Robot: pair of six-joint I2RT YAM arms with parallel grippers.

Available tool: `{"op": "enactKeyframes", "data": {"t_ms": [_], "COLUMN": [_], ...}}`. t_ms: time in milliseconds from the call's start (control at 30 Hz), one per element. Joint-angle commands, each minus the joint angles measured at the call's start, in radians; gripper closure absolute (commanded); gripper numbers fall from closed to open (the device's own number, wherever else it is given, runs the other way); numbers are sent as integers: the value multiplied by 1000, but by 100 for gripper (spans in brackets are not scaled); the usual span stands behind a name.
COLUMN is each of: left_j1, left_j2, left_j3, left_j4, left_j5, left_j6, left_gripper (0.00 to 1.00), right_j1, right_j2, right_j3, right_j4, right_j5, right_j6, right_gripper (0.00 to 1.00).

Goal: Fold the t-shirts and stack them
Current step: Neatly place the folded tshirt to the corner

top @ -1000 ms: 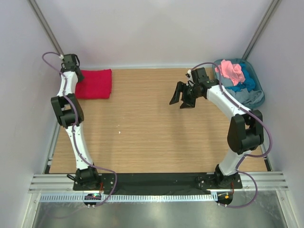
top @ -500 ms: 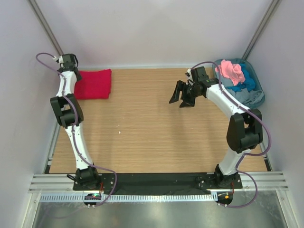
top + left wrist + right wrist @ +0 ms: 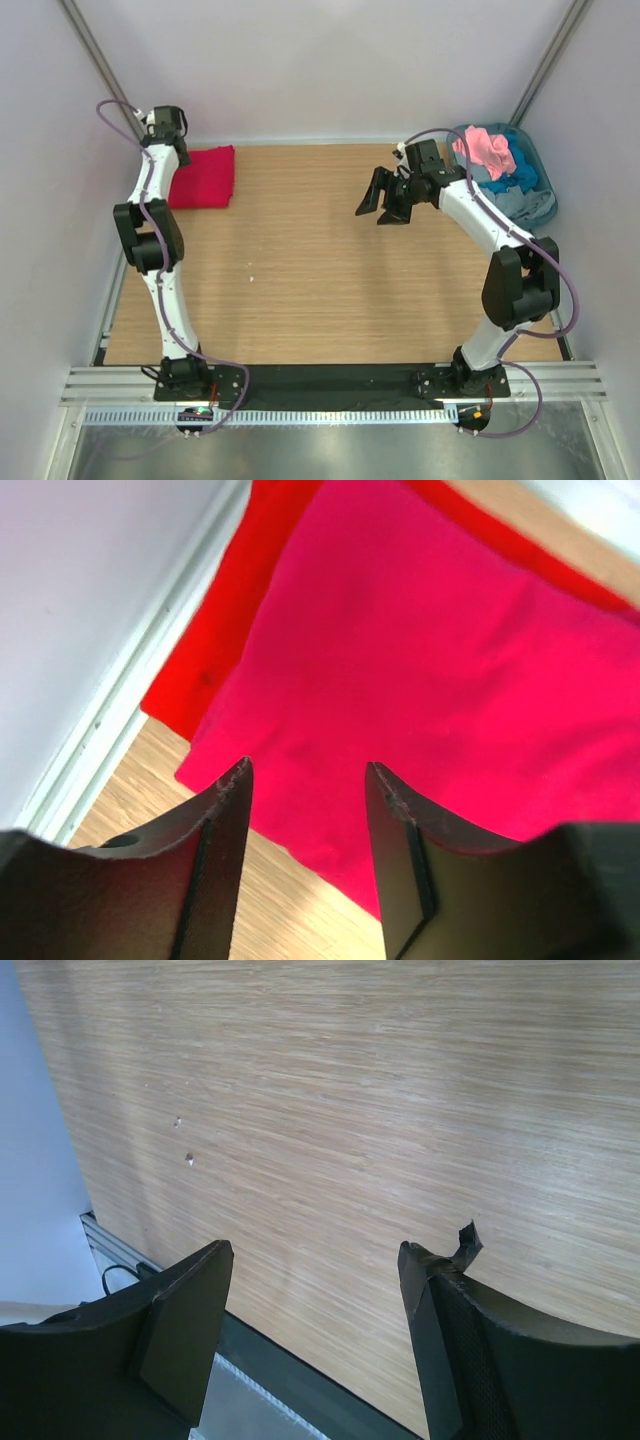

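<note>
A folded crimson t-shirt (image 3: pixel 207 175) lies at the table's far left corner. In the left wrist view the crimson t-shirt (image 3: pixel 430 670) rests on a brighter scarlet t-shirt (image 3: pixel 225 630) whose edges show beneath it. My left gripper (image 3: pixel 308 780) is open and empty, held above the near edge of the stack; in the top view only its wrist shows, and the gripper is hidden. My right gripper (image 3: pixel 385 200) is open and empty above bare wood right of centre, and it also shows in the right wrist view (image 3: pixel 318 1260). Pink (image 3: pixel 483 148), blue (image 3: pixel 520 172) and grey (image 3: pixel 515 203) t-shirts lie crumpled in the tub.
A grey-blue oval tub (image 3: pixel 538 160) stands at the far right corner. White walls close the table at the back and both sides. A metal rail (image 3: pixel 330 382) runs along the near edge by the arm bases.
My left wrist has swung to the right and slightly back, above the folded red stack. My right arm has barely moved.
</note>
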Motion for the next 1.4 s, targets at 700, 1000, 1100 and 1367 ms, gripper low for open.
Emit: {"op": "enactKeyframes", "data": {"t_ms": [700, 1000, 1100, 1367], "left_j1": [109, -38, -117, -391], "left_j2": [-4, -294, -428, -734], "left_j3": [163, -122, -264, -663], "left_j4": [-98, -84, -50, 24], "left_j5": [159, 528, 625, 737], "left_j6": [-103, -249, -252, -316], "left_gripper": [51, 51, 50, 47], "right_j1": [4, 9, 9, 10], "right_j2": [-73, -172, -232, -375], "right_j3": [25, 20, 16, -19], "right_j4": [17, -52, -84, -170], "right_j5": [-23, 60, 115, 188], "right_j6": [47, 73, 60, 35], "right_gripper": [26, 10, 0, 0]}}
